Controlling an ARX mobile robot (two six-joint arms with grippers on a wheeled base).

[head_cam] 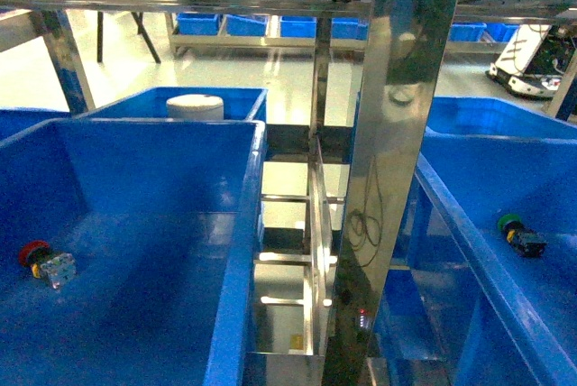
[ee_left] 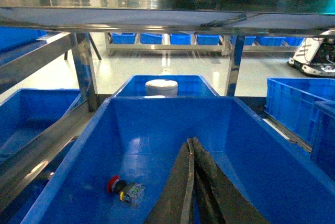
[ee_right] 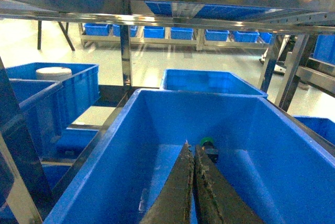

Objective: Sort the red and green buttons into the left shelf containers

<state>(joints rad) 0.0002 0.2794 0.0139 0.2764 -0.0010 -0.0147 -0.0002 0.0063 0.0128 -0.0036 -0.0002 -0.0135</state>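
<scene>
Nearest the left wrist camera: left gripper (ee_left: 192,182), dark fingers pressed together, nothing between them, raised over the near end of the left blue bin (ee_left: 99,124).
Nearest the right wrist camera: right gripper (ee_right: 192,187), fingers likewise closed together and holding nothing, raised over the right blue bin (ee_right: 112,130).

Red button (ee_left: 125,189): lying on its side on the floor of the left blue bin, toward the near left part, red cap pointing left, silver-grey body to the right. Located left of the left gripper, apart from it. Same item visible in the head view at the lower left, close to the bin's left wall.

Green button (ee_right: 208,144): lying on the floor of the right blue bin, just beyond the tips of the right gripper; lower part hidden behind the fingers, contact not determinable. Visible in the head view at the right edge, green cap up-left, dark body down-right.

Between the two bins: shiny metal shelf post (head_cam: 397,170), upright, with open rack framing beside it.

Behind the left blue bin: second blue bin (ee_left: 131,85) containing a white round container (ee_left: 161,86).

Far background: row of blue bins (ee_left: 172,38) on a low rack.
</scene>
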